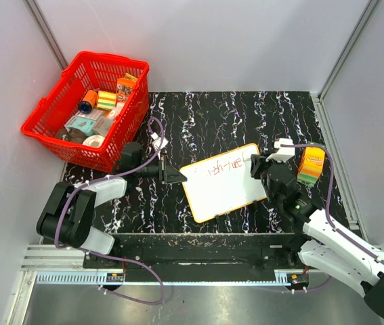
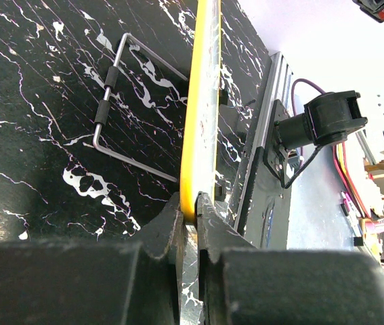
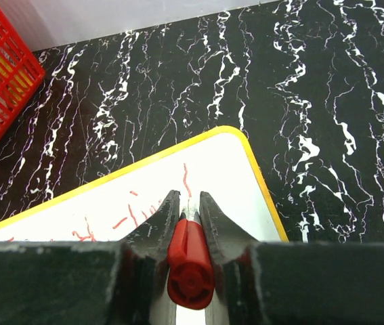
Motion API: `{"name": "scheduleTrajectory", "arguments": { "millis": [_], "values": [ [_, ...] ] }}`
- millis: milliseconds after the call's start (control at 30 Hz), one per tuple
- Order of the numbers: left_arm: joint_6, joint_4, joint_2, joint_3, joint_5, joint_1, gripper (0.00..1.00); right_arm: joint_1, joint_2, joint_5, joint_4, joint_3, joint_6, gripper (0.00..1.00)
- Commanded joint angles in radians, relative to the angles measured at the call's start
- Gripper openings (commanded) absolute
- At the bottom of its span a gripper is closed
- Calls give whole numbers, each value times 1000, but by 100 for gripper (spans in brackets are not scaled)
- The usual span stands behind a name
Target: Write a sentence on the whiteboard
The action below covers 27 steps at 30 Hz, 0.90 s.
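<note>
Marker [image 3: 190,261] sits clamped in your right pincer [image 3: 189,198] over the whiteboard [image 1: 225,195], left pincer [image 2: 189,200] clamped on its rim: press lightly, stroke slowly beside the sentence [image 1: 225,166], hold the whiteboard steady.

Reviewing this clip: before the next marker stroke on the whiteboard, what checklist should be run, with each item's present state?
1. Left gripper shut on the whiteboard rim: ok.
2. Right gripper shut on the red marker: ok.
3. Marker tip touching the board: cannot tell, hidden between the fingers.
4. Red lettering readable: cannot tell, too small.
5. Bare white space on the near side of the lettering for more writing: ok.
6. Orange box clear of the right arm: cannot tell, it stands close beside it.
</note>
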Motion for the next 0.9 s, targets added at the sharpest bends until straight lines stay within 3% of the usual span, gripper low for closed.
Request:
{"name": "scheduleTrajectory", "arguments": {
  "millis": [0,433,867],
  "values": [
    [142,-39,-2,-5,-21,-30,0,-7,-11,-30,-35,-7,23,0],
    [142,-41,0,-5,-21,-30,0,-7,-27,-41,-90,-23,30,0],
    [144,-44,0,-4,-21,-31,0,-7,-23,15,-35,41,-13,0]
  ]
}}
